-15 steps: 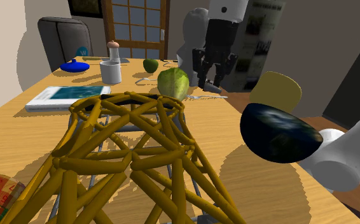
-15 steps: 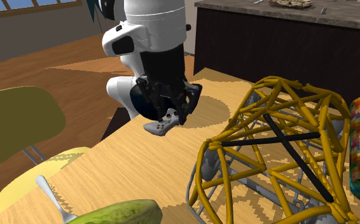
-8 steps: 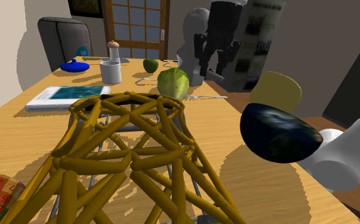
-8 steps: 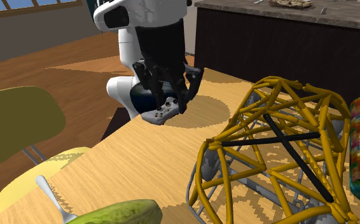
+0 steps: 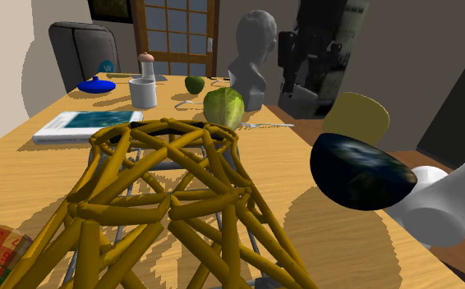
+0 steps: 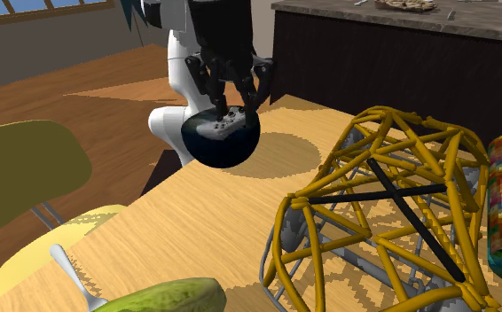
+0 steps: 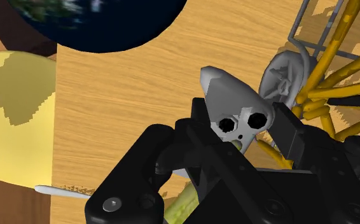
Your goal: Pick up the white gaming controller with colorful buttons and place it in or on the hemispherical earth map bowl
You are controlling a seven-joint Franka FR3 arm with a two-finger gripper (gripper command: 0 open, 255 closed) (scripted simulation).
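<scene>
My gripper (image 7: 236,137) is clamped on the pale grey controller (image 7: 236,105), which is held aloft with its long axis running out past the fingertips. The dark globe bowl (image 7: 102,22) lies beyond its tip and off to one side, so I judge it is not yet beneath. Farther off, the yellow wire frame (image 6: 382,195) stands apart from that path.
</scene>
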